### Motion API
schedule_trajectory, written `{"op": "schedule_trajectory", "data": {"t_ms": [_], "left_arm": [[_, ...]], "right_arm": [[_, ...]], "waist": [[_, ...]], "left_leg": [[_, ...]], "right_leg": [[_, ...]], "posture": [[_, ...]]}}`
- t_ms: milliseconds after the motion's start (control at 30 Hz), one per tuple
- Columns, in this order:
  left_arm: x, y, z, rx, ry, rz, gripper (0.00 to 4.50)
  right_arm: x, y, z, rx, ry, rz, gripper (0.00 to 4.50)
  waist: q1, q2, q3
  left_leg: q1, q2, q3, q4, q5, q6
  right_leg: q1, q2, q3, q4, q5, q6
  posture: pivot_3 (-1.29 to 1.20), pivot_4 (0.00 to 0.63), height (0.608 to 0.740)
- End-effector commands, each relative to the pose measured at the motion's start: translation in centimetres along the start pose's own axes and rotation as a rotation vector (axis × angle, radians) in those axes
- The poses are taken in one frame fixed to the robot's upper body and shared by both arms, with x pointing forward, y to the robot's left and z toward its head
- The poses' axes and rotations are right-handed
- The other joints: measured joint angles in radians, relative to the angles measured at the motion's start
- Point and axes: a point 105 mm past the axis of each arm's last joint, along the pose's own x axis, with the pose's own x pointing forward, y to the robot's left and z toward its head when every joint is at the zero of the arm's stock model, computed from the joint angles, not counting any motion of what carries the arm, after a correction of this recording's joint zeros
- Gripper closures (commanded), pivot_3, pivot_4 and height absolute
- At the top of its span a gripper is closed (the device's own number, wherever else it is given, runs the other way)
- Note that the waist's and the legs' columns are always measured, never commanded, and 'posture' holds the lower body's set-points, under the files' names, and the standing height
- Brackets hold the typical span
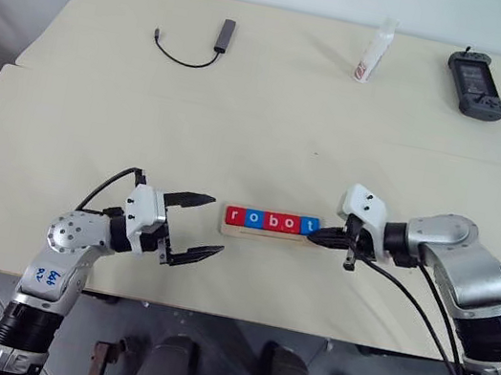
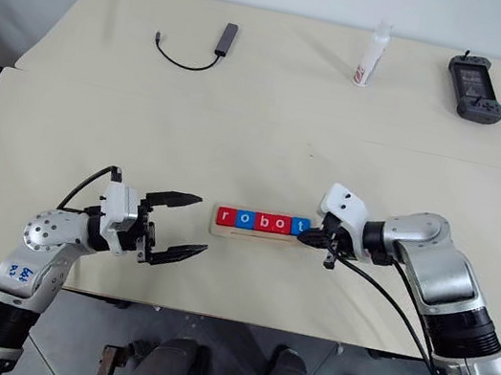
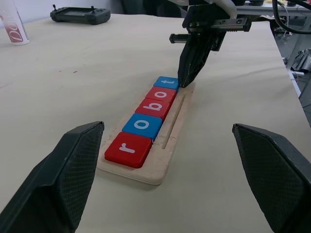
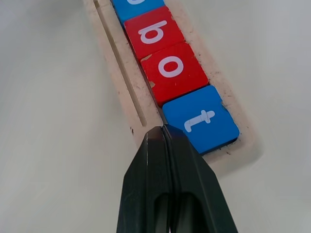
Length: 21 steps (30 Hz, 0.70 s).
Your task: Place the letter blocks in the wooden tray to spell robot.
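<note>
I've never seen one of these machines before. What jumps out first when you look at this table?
The row of red and blue letter blocks spelling "robot" in the wooden tray, near the front middle of the table. The right tool, fingers shut, has its tip at the tray's edge beside the blue t, while the left tool waits open at the tray's other end.
</note>
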Motion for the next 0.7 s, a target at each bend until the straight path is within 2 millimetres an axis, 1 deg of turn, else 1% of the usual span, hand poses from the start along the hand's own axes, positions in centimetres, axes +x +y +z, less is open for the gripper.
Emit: {"op": "schedule_trajectory", "data": {"t_ms": [33,133,200,267,367,433,500,600,667,700], "left_arm": [[0.0,0.1,1.2,0.042,-0.033,-0.005,0.00],[-0.3,0.2,1.2,0.045,-0.027,-0.003,0.00],[-0.5,0.2,1.0,0.044,-0.022,-0.002,0.00],[-0.9,0.2,1.0,0.041,-0.015,0.002,0.00],[-1.7,0.3,0.7,0.037,0.004,0.009,0.00],[-2.2,0.4,0.5,0.032,0.024,0.012,0.00],[-3.0,0.7,0.2,0.036,0.055,0.017,0.00],[-4.3,1.5,0.2,0.055,0.070,0.052,0.00],[-4.9,2.0,0.1,0.054,0.082,0.079,0.00],[-5.1,2.1,-0.1,0.048,0.095,0.086,0.00]], "right_arm": [[-1.1,0.3,1.3,-0.039,-0.055,0.002,4.47],[-2.8,0.8,1.7,-0.029,-0.138,0.010,4.47],[-4.0,0.8,1.1,-0.011,-0.153,-0.013,4.47],[-5.4,0.5,0.4,-0.010,-0.180,-0.077,4.47],[-7.5,0.8,-0.8,-0.039,-0.224,-0.152,3.93],[-8.4,1.4,-1.5,-0.066,-0.237,-0.168,3.30],[-9.2,1.9,-2.1,-0.084,-0.256,-0.184,2.57],[-10.3,1.4,-2.4,-0.122,-0.374,-0.286,1.53],[-10.3,1.3,-3.2,-0.122,-0.354,-0.292,0.85],[-10.3,1.2,-3.2,-0.123,-0.368,-0.307,0.56]], "waist": [[0.002,0.000,0.000],[0.006,0.000,0.000],[0.009,0.000,0.000],[0.014,0.000,0.000],[0.021,0.000,0.000],[0.024,0.000,0.000],[0.024,0.000,0.000],[0.021,0.000,0.000],[0.020,0.000,0.000],[0.021,0.000,0.000]], "left_leg": [[0.000,0.000,0.000,0.000,0.000,0.000],[0.000,0.000,0.000,0.000,0.000,0.000],[0.000,0.000,0.000,0.000,0.000,0.000],[0.000,0.000,0.000,0.000,0.000,0.000],[0.000,0.000,0.000,0.000,0.000,0.000],[0.000,0.000,0.001,0.000,0.000,0.000],[0.001,0.000,0.001,0.000,0.000,0.000],[0.002,0.000,0.002,0.000,0.000,0.000],[0.002,0.000,0.003,0.000,0.000,0.000],[0.003,0.000,0.003,0.000,0.000,0.000]], "right_leg": [[0.000,0.000,0.000,0.000,0.000,0.000],[0.000,0.000,0.000,0.000,0.000,0.000],[0.000,0.000,0.000,0.000,0.000,0.000],[0.000,0.000,0.000,0.000,0.000,0.000],[0.000,0.000,0.000,0.000,0.000,0.000],[0.000,0.000,0.000,0.000,0.000,0.000],[0.000,0.000,0.001,0.000,0.000,0.000],[0.001,0.000,0.001,0.000,0.000,0.000],[0.001,0.000,0.002,0.000,0.000,0.000],[0.001,0.000,0.002,0.000,0.000,0.000]], "posture": [[0.00,0.150,0.740],[0.00,0.150,0.740],[0.00,0.150,0.740],[0.00,0.150,0.740],[0.00,0.150,0.740],[0.00,0.150,0.740],[0.00,0.150,0.740],[0.00,0.150,0.740],[0.00,0.150,0.740],[0.00,0.150,0.740]]}}
